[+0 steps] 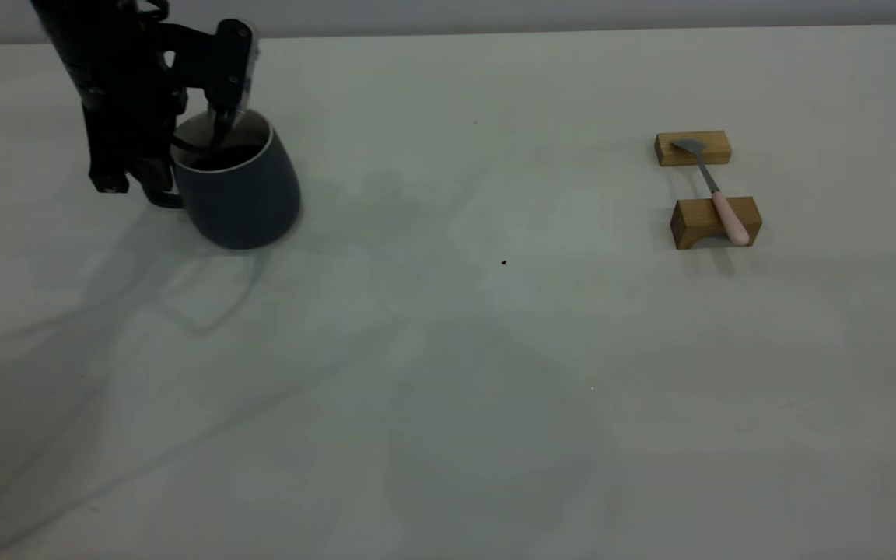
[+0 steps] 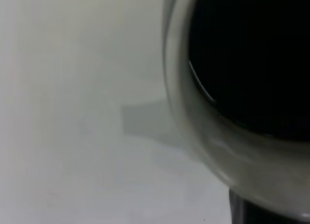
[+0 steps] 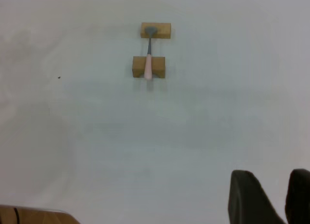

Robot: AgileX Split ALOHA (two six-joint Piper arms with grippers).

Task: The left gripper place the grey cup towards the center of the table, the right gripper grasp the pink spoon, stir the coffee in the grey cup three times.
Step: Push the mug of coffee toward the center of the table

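Left gripper: the all-black left gripper (image 1: 211, 140) is at the far left of the table, closed over the rim of the cup, one finger inside the mouth and the other outside against the wall.
Cup: the rounded dark slate-grey mug (image 1: 239, 187) with a pale interior and thin white rim sits at the far left, tilted, well away from the table's centre.
Coffee: dark glossy liquid (image 2: 256, 54) fills the mug.
Spoon: the slim spoon with grey metal bowl and pale pink handle (image 1: 716, 194) lies at the far right, bridging two small wooden blocks (image 1: 715, 221), bowl on the farther block, handle on the nearer one.
Right gripper: the black right gripper (image 3: 276, 200) hangs above the table well apart from the spoon, fingers parted, holding nothing.
Table: plain pale grey-white surface (image 1: 495, 389), a dark speck near the middle.
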